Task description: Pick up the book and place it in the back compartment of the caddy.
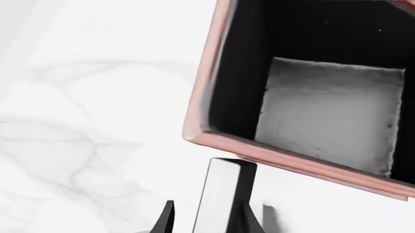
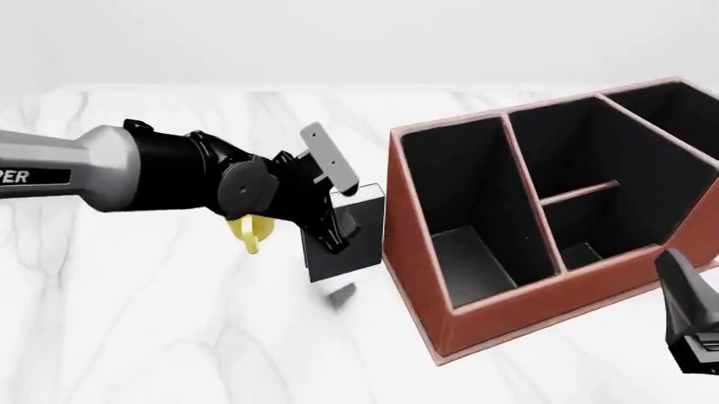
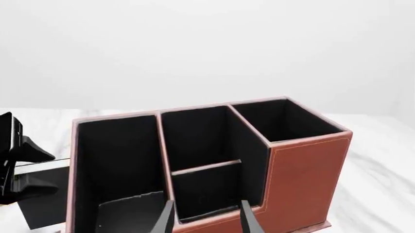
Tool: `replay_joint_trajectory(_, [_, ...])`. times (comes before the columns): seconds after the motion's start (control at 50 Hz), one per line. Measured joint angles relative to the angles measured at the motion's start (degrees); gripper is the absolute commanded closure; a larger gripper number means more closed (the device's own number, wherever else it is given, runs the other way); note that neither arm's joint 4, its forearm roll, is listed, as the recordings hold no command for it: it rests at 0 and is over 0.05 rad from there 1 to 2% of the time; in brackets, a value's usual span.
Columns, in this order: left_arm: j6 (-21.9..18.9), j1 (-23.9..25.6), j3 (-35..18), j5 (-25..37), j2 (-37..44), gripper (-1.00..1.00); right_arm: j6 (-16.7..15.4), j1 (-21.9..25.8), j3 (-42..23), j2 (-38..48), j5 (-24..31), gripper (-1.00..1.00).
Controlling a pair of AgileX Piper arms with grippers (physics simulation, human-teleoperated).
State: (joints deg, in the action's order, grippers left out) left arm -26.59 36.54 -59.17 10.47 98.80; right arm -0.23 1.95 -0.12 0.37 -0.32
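Observation:
My left gripper (image 2: pixel 335 225) is open around the black book (image 2: pixel 350 252), which stands upright on the table, just left of the caddy (image 2: pixel 418 252). In the left wrist view the book (image 1: pixel 224 194) stands between the fingers, close to a corner of the caddy (image 1: pixel 207 87). The small pocket (image 2: pixel 584 248) lies between the low cross-divider (image 2: pixel 578 192) and the caddy's low near wall; it also shows in the right wrist view (image 3: pixel 207 194). My right gripper (image 3: pixel 206 218) is open and empty in front of the caddy (image 3: pixel 304 170), at the lower right of the front view (image 2: pixel 688 316).
A yellow mug (image 2: pixel 252 234) stands behind my left arm, mostly hidden. The caddy has a long narrow compartment (image 2: pixel 460 202) on its left side and another compartment (image 2: pixel 663 126) at the far right. The white marble table (image 2: pixel 135 320) spreads to the left.

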Motion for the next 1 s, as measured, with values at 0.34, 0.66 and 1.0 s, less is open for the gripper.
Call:
replay_joint_trajectory(0.34, [0.94,0.06,1.31,-3.41,0.88,1.00,0.13,0.00,0.00,0.18,-0.14,-1.00])
replay_joint_trajectory(0.66, [2.71,0.47,1.98,-0.30,-3.64,1.00,0.24,-0.11,-0.01,0.25,-0.25,-1.00])
replay_joint_trajectory(1.0, [3.83,-2.46,-13.65,19.91,-18.32,1.00,0.11,-0.15,-0.05,-0.04,-0.10,-1.00])
